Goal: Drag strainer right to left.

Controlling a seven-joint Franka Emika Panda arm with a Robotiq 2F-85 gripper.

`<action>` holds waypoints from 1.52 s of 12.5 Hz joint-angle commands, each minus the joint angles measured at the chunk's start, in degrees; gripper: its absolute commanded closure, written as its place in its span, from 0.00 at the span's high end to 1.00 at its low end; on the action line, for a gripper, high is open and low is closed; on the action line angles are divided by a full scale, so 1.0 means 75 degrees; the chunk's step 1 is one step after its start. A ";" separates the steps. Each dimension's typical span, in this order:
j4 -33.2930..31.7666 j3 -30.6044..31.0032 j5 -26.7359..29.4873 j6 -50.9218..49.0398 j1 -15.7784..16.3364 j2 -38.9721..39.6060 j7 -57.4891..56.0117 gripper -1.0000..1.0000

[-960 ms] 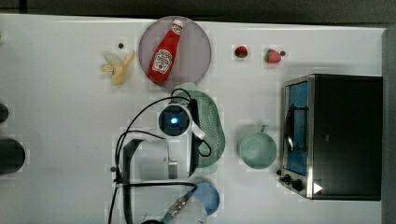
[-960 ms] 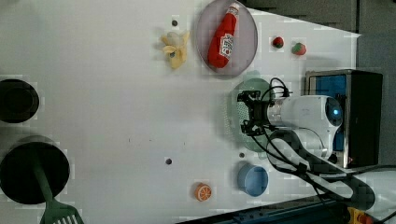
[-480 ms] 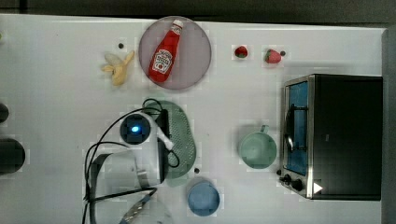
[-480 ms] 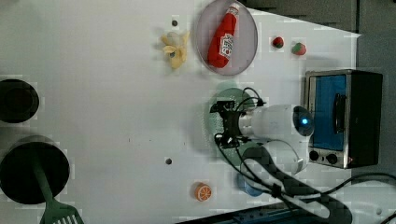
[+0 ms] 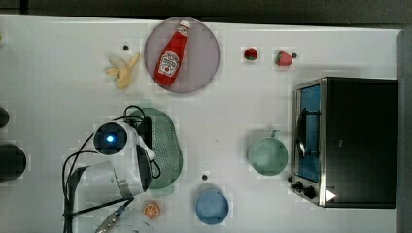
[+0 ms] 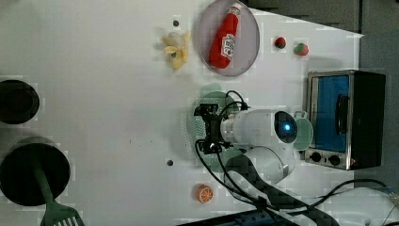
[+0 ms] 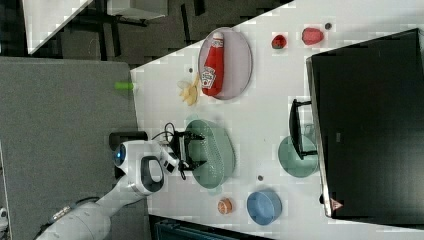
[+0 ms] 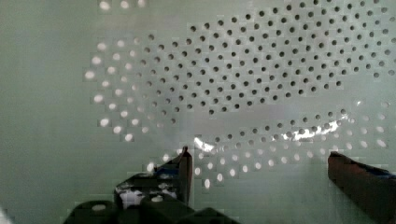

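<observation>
Strainer (image 5: 167, 145) sits left of centre on the bench (image 5: 58, 58) in the top view, pincer (image 8: 259, 170) spread apart inside its bowl, green cup (image 5: 268, 155) well right, so the leftward drag appears still under way.

A white table (image 5: 58, 48) takes most of the scene under even light. In the right view, a grey panel (image 7: 60, 115) stands at the right view's left, with dark floor (image 7: 150, 20) above it.
</observation>
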 commanded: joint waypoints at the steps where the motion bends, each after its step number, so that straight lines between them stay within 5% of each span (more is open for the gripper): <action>1: 0.0779 -0.0176 -0.0014 -0.0290 0.0412 0.0315 0.0764 1.00; 19: 0.3095 -0.0170 0.0562 -0.0895 0.1890 0.1615 0.1872 1.00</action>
